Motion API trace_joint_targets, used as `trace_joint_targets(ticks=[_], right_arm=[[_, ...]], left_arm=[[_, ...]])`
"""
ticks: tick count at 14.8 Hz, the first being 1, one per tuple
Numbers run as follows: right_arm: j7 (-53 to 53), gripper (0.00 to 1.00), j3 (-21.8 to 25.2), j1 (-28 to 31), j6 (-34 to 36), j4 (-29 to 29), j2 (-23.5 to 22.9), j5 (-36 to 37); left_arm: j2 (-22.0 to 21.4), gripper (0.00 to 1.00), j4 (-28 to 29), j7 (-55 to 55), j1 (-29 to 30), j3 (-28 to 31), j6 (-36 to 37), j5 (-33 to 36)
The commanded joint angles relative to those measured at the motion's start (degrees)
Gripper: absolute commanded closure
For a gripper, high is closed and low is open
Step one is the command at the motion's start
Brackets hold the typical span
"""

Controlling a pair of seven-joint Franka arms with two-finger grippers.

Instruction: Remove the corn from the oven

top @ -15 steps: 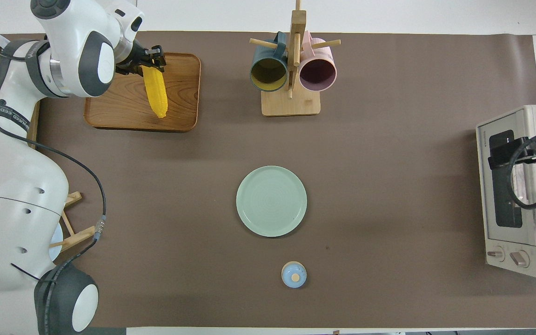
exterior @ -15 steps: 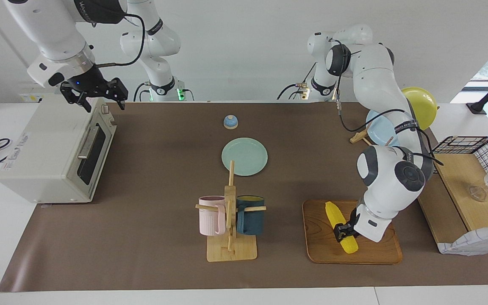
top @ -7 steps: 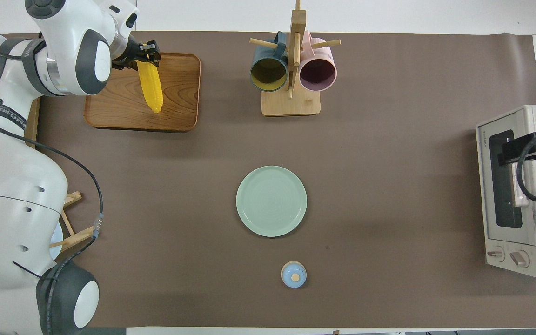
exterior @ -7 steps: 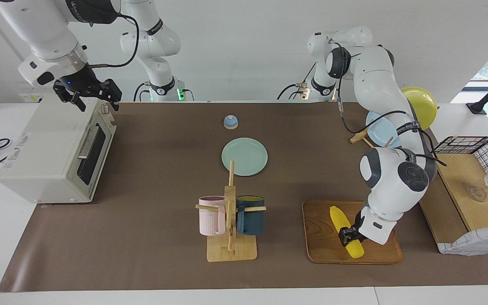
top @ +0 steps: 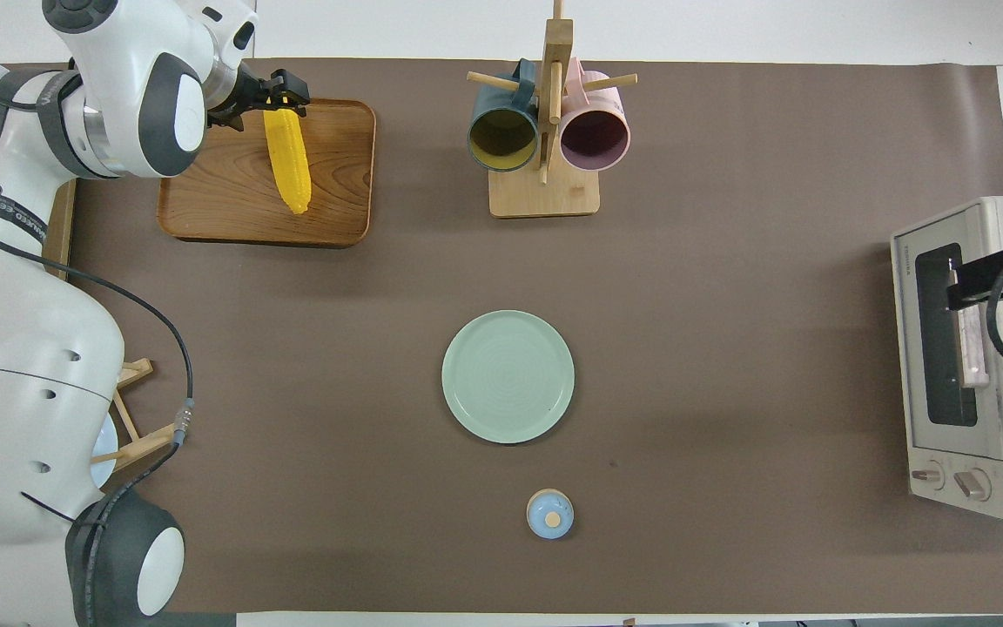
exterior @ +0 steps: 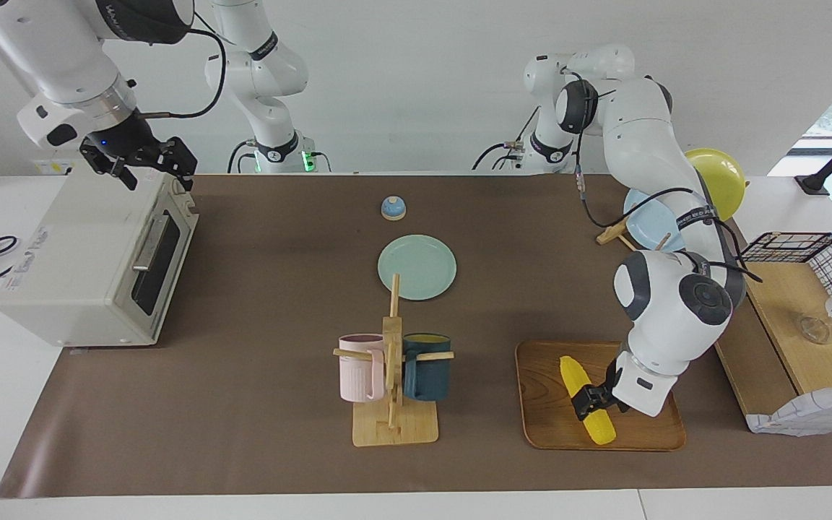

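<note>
The yellow corn (exterior: 578, 375) (top: 288, 161) lies on a wooden tray (exterior: 546, 412) (top: 205, 192) toward the left arm's end of the table, outside the oven. My left gripper (exterior: 593, 406) (top: 284, 87) is low over the cob's end that points away from the robots. It is open, one finger on each side of the cob. The off-white oven (exterior: 91, 260) (top: 972, 366) stands at the right arm's end with its dark glass door shut. My right gripper (exterior: 158, 177) (top: 967, 283) hangs open over the oven's top, holding nothing.
A wooden mug rack (exterior: 393, 404) with a pink and a dark blue mug stands beside the tray. A green plate (exterior: 417, 266) and a small blue bell (exterior: 393, 208) lie mid-table. A dish stand, a yellow bowl (exterior: 719, 177) and a wire basket (exterior: 806, 253) sit near the left arm.
The left gripper opened, let go of the corn on the tray and rose a little. The right gripper drew back over the oven's top, away from the door.
</note>
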State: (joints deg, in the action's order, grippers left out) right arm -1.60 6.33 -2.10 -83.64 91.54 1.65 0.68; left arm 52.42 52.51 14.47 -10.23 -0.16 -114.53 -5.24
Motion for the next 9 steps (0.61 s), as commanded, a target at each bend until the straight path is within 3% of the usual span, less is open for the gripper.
trace_joint_targets(ticks=[1,5,9], right_arm=[[0.55,0.0,0.17,0.6,-1.0,0.65,0.37,-0.42],[0.55,0.0,0.09,1.31,-1.09,0.57,0.28,-0.42],[0.64,0.0,-0.09,1.05,-1.09,0.65,0.28,-0.42]], left_arm=[[-3.53,0.0,2.84,-0.5,-0.05,0.25,1.5,0.58],[-11.69,0.0,10.39,-0.23,-0.4,0.25,4.38,0.76],[-25.66,0.0,23.13,0.46,0.48,0.43,7.73,0.84]])
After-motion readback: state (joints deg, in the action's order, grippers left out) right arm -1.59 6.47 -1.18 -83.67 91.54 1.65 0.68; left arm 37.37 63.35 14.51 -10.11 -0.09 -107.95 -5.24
